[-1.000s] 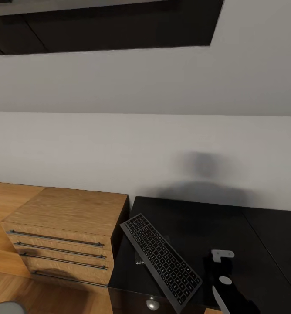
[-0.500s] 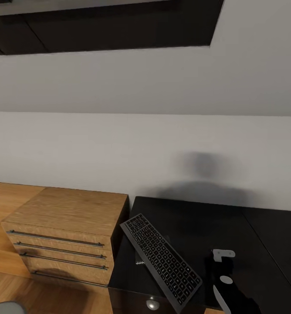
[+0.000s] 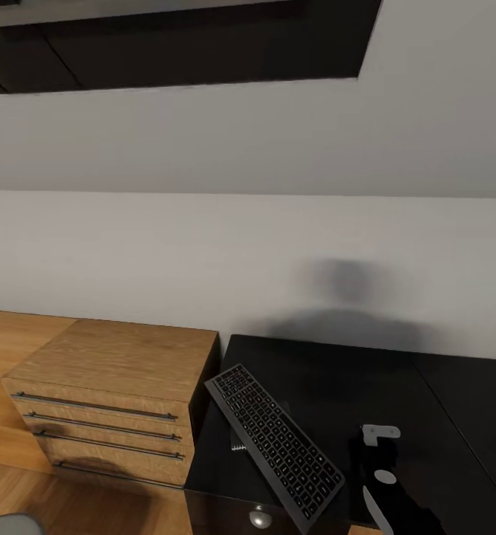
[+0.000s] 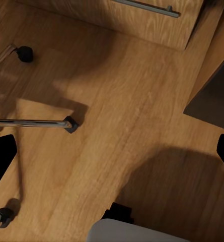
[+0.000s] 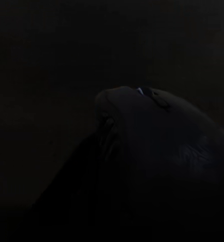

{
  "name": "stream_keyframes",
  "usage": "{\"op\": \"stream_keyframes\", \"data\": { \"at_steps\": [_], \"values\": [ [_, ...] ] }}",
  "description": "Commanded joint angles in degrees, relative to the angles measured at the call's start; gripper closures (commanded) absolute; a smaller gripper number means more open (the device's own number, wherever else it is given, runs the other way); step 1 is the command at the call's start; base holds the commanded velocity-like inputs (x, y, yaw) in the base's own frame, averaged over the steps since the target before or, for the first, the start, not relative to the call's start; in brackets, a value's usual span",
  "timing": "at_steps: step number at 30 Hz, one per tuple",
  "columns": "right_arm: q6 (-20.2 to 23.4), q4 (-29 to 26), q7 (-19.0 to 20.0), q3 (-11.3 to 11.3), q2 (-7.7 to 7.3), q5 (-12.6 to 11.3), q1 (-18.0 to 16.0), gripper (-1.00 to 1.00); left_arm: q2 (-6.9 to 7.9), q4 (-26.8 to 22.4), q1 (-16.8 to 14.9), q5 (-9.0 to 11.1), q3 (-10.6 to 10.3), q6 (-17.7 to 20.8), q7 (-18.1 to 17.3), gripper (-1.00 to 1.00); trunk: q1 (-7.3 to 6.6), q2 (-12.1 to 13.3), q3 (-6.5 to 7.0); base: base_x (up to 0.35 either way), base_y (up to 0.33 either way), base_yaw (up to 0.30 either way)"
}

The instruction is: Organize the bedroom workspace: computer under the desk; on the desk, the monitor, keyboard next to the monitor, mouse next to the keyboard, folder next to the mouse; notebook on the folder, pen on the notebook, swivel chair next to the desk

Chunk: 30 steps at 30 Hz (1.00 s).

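A dark keyboard (image 3: 274,444) lies diagonally on the black desk (image 3: 396,386), near the desk's left front corner. My right arm (image 3: 384,477) reaches down over the desk just right of the keyboard. Its fingers are lost against the dark top. The right wrist view is very dark, with a black mouse (image 5: 157,131) close in front of the camera. I cannot tell whether the fingers touch it. My left gripper (image 4: 112,154) hangs open over the wooden floor (image 4: 117,101), with one black fingertip (image 4: 1,156) at each side of its view. Chrome swivel chair legs (image 4: 31,122) with casters stand nearby.
A wooden drawer cabinet (image 3: 114,401) stands against the desk's left side, its front also in the left wrist view (image 4: 152,10). A white wall rises behind both. A round silver knob (image 3: 260,517) shows on the desk front. Part of my pale base (image 4: 137,233) is below the left gripper.
My right arm has crept very slightly to the right over the desk. Nothing else has moved.
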Motion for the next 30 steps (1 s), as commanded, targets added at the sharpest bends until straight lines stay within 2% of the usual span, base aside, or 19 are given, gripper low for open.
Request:
{"op": "stream_keyframes", "data": {
  "at_steps": [1,15,16,30],
  "values": [
    [-0.2,0.0,0.1,-0.2,0.02,0.3,0.0,1.00,0.01,0.0,0.0,0.5,-0.5,-0.2,0.2,-1.00,0.00,0.0,-0.07,0.000,0.000,0.000],
    [-0.4,0.0,0.0,-0.2,0.03,0.4,0.0,1.00,0.01,0.0,0.0,0.5,-0.5,-0.2,0.2,-1.00,0.00,0.0,-0.07,0.000,0.000,0.000],
    [-0.7,0.0,0.0,-0.2,0.03,0.4,0.0,-1.00,0.01,0.0,0.0,0.5,-0.5,-0.2,0.2,-1.00,0.00,0.0,-0.07,0.000,0.000,0.000],
    [-1.3,0.0,-0.1,0.0,0.03,0.5,0.0,-1.00,0.01,0.0,0.0,0.5,-0.5,-0.2,0.2,-1.00,0.00,0.0,-0.07,0.000,0.000,0.000]
  ]
}}
